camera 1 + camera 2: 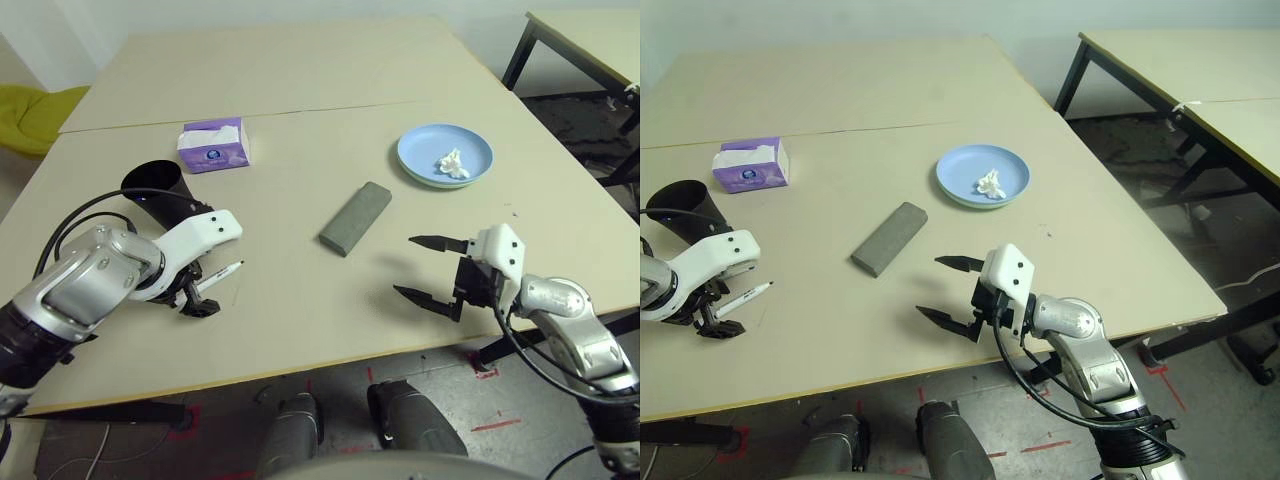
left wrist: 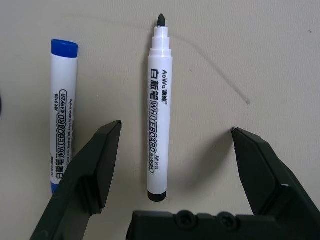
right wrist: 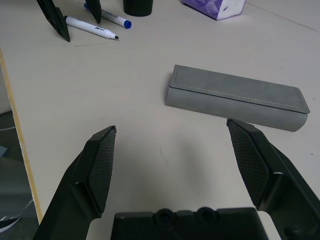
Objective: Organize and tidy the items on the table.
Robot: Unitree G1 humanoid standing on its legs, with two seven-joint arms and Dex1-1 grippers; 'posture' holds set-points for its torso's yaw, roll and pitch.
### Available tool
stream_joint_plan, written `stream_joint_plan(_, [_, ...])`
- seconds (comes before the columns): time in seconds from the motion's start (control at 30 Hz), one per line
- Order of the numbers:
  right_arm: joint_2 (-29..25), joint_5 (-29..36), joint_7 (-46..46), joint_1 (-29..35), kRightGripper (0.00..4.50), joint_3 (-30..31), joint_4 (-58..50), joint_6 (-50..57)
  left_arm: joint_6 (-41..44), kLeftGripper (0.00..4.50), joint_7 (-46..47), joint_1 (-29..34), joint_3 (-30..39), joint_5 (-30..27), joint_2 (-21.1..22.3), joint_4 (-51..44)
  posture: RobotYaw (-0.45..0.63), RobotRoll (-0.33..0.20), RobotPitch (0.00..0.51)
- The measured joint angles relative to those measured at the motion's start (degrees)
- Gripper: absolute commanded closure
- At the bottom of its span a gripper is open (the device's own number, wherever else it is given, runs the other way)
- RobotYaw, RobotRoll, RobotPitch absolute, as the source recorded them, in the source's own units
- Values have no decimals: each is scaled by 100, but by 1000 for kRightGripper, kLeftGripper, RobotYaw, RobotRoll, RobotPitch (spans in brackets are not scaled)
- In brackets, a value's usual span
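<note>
Two white marker pens lie side by side on the beige table (image 1: 300,80) at the front left. One is uncapped (image 2: 159,110); the other has a blue cap (image 2: 61,120). My left gripper (image 2: 175,132) is open just above the uncapped pen, one finger on each side of it. A black cup (image 1: 155,182) sits just behind that gripper. The grey glasses case (image 1: 355,217) lies mid-table. My right gripper (image 1: 425,267) hangs open to the front right of the case (image 3: 235,97), holding nothing. A crumpled white tissue (image 1: 453,165) rests on the light blue plate (image 1: 415,150) at the right.
A purple tissue box (image 1: 213,146) stands behind the cup. A second, black-legged table (image 1: 590,30) stands off to the far right. A yellow-green seat (image 1: 35,115) is beyond the left edge.
</note>
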Motion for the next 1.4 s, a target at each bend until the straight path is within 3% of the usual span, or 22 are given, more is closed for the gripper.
stream_joint_plan(0.1, [1, 0, -4, -27, 0, 0, -4, 1, -51, 624, 0, 6, 4, 50, -72, 25, -258, 0, 106])
stream_joint_plan(0.47, [97, 1, -124, -379, 0, 30, -109, 120, -39, 4240, 58, 49, 96, 25, -294, 122, -254, 0, 81])
stream_joint_plan(0.77, [0, 5, -58, -354, 0, 28, -106, 157, -396, 4264, -200, 185, 219, -24, -134, 103, -224, 0, 89])
stream_joint_plan(0.97, [-33, 139, 201, -268, 0, 0, -108, 132, -770, 4264, -734, 808, 1602, -985, -65, -300, -187, 0, 96])
stream_joint_plan(1.1, [-40, 363, 643, -232, 0, -3, -109, -105, -535, 4264, -599, 1008, 3053, -1831, -630, -513, -153, 0, 101])
stream_joint_plan(1.2, [3, 460, 847, -281, 0, 15, -90, -193, -49, 4264, -152, 990, 4014, -2428, -1300, -752, -120, 0, 103])
stream_joint_plan(1.4, [388, 637, 696, -715, 0, 7, 150, 38, 961, 4264, 1067, 509, 5437, -3241, -2192, -1149, -62, 0, 106])
